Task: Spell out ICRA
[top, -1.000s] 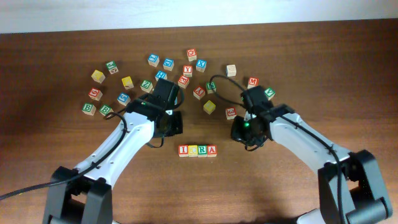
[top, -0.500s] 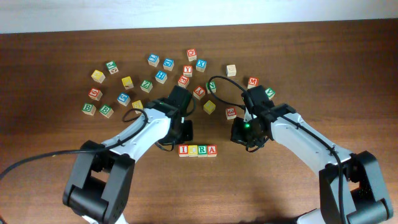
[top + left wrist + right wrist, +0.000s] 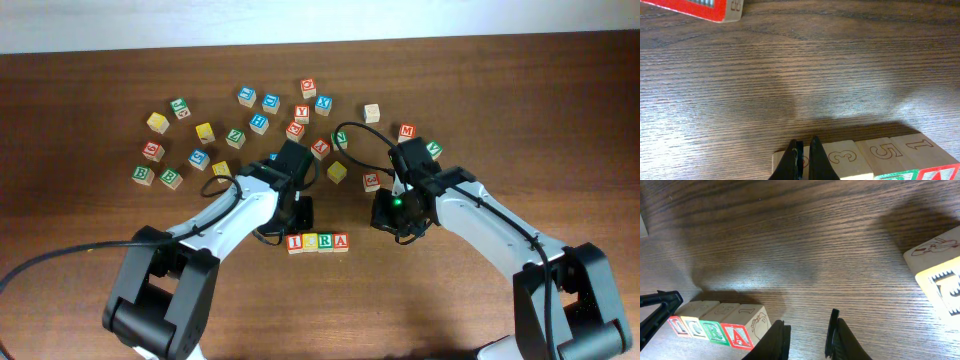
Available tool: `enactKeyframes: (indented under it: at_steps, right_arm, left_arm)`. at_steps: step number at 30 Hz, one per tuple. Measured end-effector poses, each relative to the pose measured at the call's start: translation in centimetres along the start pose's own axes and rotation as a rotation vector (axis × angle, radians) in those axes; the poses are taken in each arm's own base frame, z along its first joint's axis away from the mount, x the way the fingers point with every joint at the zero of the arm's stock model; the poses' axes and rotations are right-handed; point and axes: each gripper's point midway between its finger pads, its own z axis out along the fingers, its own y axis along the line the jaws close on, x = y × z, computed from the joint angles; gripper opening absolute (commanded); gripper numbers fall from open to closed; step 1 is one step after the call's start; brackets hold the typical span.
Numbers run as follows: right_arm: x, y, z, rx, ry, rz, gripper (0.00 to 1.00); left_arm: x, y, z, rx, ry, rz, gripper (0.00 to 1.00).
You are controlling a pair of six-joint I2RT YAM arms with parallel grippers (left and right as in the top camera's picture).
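Observation:
The four cubes stand in a row reading I (image 3: 295, 242), C (image 3: 310, 242), R (image 3: 325, 242), A (image 3: 341, 242) near the table's front middle. My left gripper (image 3: 297, 224) is just behind the I cube. In the left wrist view its fingers (image 3: 803, 161) are shut, empty, with tips at the I cube's back face (image 3: 781, 163); the neighbouring cubes show 3 (image 3: 842, 157), 5 (image 3: 885, 150) and 1 (image 3: 917, 144). My right gripper (image 3: 386, 220) is open and empty (image 3: 807, 340), just right of the A cube (image 3: 737, 334). The A cube shows beside it.
Many loose letter cubes lie scattered behind the row, among them a red M (image 3: 407, 131), a green N (image 3: 338, 140), a yellow cube (image 3: 337, 171) and a red cube (image 3: 371, 181) near my right arm. A red-faced cube (image 3: 695, 7) lies beyond my left gripper.
My left gripper has moved right and toward the front, up to the I end of the row. The right arm and the four cubes have stayed put.

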Motion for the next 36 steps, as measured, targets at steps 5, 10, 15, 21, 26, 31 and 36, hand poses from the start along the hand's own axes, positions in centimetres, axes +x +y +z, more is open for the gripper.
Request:
enactKeyframes:
  at_steps: [5,10,15,21,26,31,36]
  right_arm:
    - [0.0,0.0,0.0,0.000,0.000,0.000,0.20]
    - [0.0,0.0,0.0,0.000,0.000,0.000,0.20]
    - [0.0,0.0,0.0,0.000,0.000,0.000,0.21]
    - [2.0,-1.3,-0.1,0.051,0.079,0.007,0.04]
    - [5.2,-0.2,0.2,0.055,0.176,-0.091,0.04]
    - [7.7,2.2,1.7,0.125,0.139,-0.168,0.04]
    - [7.1,3.0,2.7,0.119,0.100,-0.163,0.04]
  left_arm:
    - [0.0,0.0,0.0,0.001,0.000,0.000,0.00]
    - [0.1,-0.3,0.0,0.017,0.008,0.000,0.00]
    - [0.1,-0.2,0.0,0.019,0.009,-0.004,0.00]
    - [-1.5,1.9,-2.0,0.007,0.016,-0.081,0.00]
    - [-2.3,5.1,-2.8,-0.013,0.030,-0.178,0.00]
    - [-0.8,8.3,-3.3,-0.058,0.107,-0.268,0.00]
    - [1.0,7.9,-1.3,-0.051,0.138,-0.248,0.00]
